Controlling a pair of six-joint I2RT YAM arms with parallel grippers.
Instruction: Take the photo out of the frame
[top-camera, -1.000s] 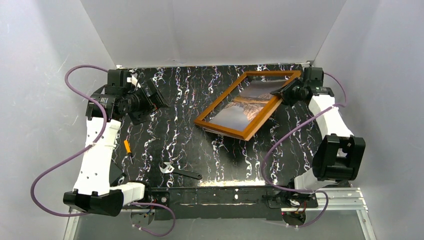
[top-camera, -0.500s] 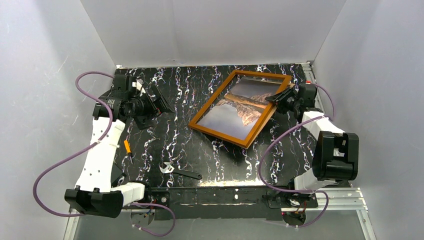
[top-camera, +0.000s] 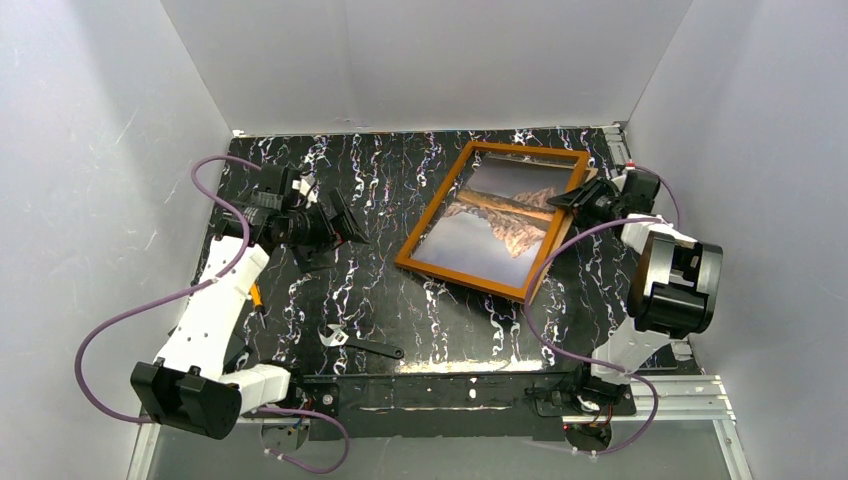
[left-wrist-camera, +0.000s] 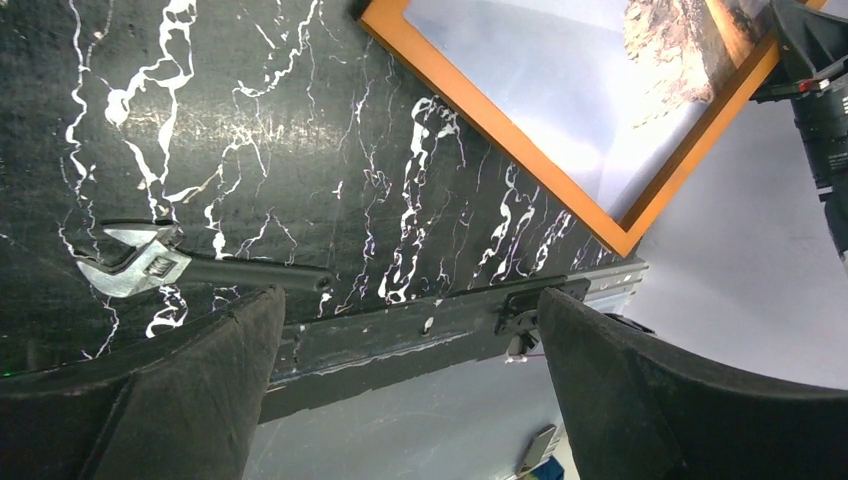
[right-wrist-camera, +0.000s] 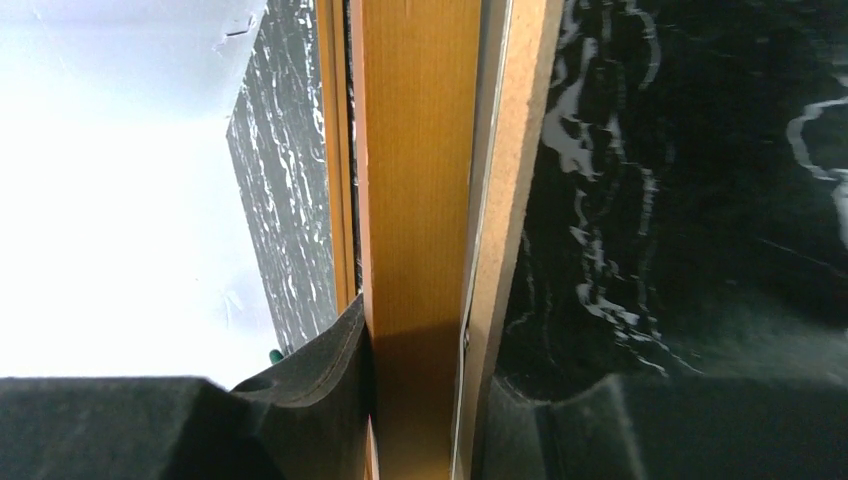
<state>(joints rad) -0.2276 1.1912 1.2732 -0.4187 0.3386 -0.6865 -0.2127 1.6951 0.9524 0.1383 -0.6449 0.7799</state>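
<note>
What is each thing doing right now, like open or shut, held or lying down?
frame: tilted, pinched at its right edge by the right gripper.
photo: inside the frame, picture side up.
wrench: lying flat on the table, untouched.
left gripper: open, empty, above the table.
right gripper: shut on the frame's edge.

- one wooden frame (top-camera: 460, 283)
- one photo (top-camera: 495, 225)
- one wrench (top-camera: 358, 344)
- one small orange-handled tool (top-camera: 255, 296)
- two robot arms — left arm (top-camera: 205, 320), right arm (top-camera: 640, 340)
- two grippers — left gripper (top-camera: 340, 238), right gripper (top-camera: 563, 198)
- two purple cables (top-camera: 522, 312)
- one black marbled table (top-camera: 400, 170)
</note>
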